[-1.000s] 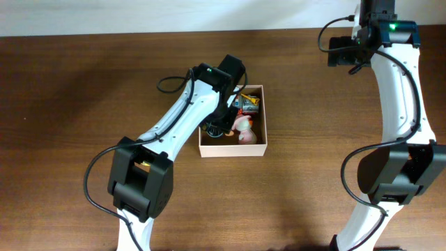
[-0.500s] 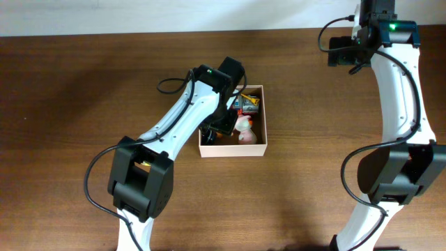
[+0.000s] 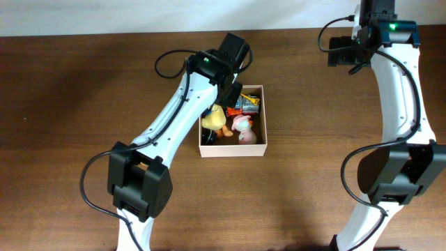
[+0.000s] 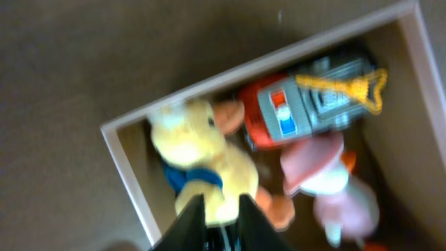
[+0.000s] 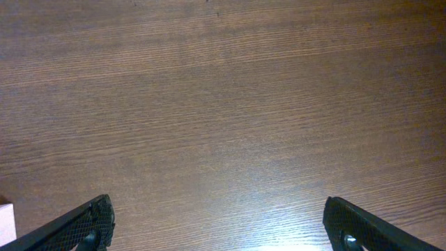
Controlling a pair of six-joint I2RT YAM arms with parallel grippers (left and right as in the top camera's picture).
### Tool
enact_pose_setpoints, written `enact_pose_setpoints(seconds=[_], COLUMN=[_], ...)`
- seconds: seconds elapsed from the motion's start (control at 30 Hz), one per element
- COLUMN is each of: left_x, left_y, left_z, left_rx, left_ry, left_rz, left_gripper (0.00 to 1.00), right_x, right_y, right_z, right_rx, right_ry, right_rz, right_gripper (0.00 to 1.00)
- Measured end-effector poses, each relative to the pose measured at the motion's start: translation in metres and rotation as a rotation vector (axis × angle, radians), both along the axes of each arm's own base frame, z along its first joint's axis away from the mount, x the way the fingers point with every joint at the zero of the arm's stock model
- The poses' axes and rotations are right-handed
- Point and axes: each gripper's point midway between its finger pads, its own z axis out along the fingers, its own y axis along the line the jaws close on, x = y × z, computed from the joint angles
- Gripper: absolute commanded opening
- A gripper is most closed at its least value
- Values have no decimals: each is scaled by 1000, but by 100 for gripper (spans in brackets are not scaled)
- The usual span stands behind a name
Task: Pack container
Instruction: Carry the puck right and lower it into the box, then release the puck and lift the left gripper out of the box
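White-walled container [image 3: 233, 150] lies just below L claw [image 4: 221, 213], nearly closed & empty; R claw [image 5: 216, 202] wide open, far off.

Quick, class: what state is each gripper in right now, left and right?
Left gripper: jaws nearly closed, holding nothing, above the yellow duck.
Right gripper: jaws wide open, empty.

No text, brand or number can be read; the red and grey toy [image 4: 306, 104] in the container [image 4: 125, 174] bears blue-and-white marks, too blurred to make out
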Motion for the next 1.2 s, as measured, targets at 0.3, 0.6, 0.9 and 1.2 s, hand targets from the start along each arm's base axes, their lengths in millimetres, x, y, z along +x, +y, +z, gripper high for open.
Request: enact_pose_setpoints(seconds=[0.3,0.6,0.9,1.2], left_x=[27,31,32,50], left_y=[16,20,22,11], left_z=[-15,-63,-80,-31], left_rx=[3,53,76,26], left_ry=[-32,40,64,-18], left_rz=[53,63,67,66], left_gripper=[3,4,5,24], right_x=[0,0,0,0], right_y=[0,0,0,0], right_z=[0,0,0,0], right_rx=[0,0,0,0], right_ry=[0,1,0,0], right_rz=[0,1,1,1], right_gripper=[99,99,99,99])
